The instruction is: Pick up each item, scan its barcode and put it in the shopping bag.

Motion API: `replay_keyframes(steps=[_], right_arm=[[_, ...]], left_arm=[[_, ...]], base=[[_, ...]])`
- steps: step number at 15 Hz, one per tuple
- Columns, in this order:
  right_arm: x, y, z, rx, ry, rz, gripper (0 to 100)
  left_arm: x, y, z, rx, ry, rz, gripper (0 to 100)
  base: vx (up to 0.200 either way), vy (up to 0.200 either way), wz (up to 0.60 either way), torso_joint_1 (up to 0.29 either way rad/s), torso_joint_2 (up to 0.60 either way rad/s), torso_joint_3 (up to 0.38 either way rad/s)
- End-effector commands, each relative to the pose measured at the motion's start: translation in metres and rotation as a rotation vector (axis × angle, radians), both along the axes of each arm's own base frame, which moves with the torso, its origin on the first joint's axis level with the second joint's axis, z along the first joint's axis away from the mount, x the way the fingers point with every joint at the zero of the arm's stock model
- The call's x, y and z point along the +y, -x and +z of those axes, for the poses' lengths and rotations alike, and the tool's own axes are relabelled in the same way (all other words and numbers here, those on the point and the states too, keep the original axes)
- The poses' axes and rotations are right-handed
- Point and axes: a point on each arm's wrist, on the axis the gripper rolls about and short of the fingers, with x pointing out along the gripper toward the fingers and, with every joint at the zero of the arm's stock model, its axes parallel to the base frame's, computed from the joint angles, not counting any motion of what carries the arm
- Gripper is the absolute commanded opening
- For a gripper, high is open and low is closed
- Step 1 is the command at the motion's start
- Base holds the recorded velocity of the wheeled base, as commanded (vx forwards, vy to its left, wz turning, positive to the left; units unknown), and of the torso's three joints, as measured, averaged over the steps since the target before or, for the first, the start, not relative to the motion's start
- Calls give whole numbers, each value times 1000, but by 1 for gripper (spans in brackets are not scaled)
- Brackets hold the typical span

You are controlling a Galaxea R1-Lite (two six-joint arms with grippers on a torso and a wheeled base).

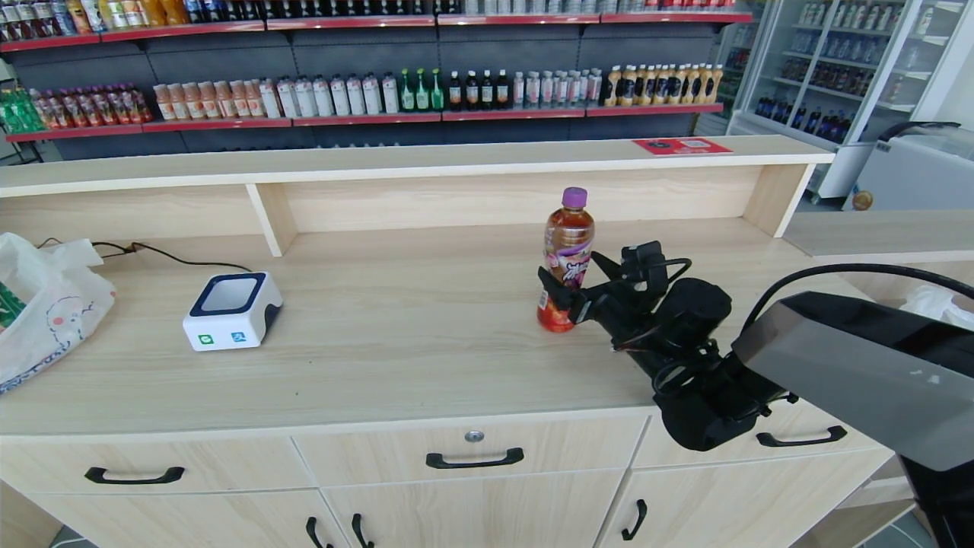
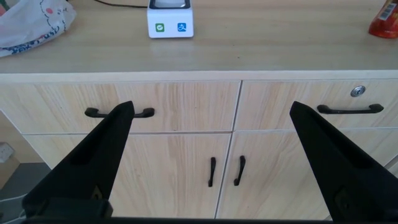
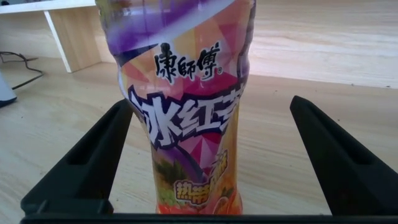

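A bottle (image 1: 566, 259) of red tea with a purple cap stands upright on the wooden counter (image 1: 396, 335), right of centre. My right gripper (image 1: 569, 291) is open around its lower half, one finger on each side; the right wrist view has the bottle (image 3: 186, 106) between the two fingers (image 3: 87, 162) with gaps on both sides. A white scanner (image 1: 232, 310) with a dark-rimmed window sits on the counter's left part, also scanner (image 2: 170, 18). The white shopping bag (image 1: 42, 304) lies at the far left edge, bag (image 2: 31, 25). My left gripper (image 2: 208, 162) hangs open in front of the cabinet doors, above counter level.
A raised shelf (image 1: 396, 164) runs along the counter's back, with an upright divider (image 1: 272, 219). The scanner's black cable (image 1: 152, 253) trails behind it. Drawers and doors with black handles (image 1: 474, 459) front the counter. Stocked drink shelves (image 1: 365, 95) fill the wall behind.
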Motion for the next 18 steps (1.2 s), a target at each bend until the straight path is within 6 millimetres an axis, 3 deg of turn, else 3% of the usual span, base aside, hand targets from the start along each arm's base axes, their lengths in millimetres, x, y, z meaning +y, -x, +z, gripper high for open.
replay_keyframes(steps=[1,18], right_arm=[[0,-1,-1,-2,3,12,100],[-2,-10,-1,-36,27,150,100]], left_arm=[[0,0,0,-1,-4,-1,100],[0,0,0,-1,-7,-1,100]], base=[[0,0,0,0,0,0],[0,0,0,0,0,0]])
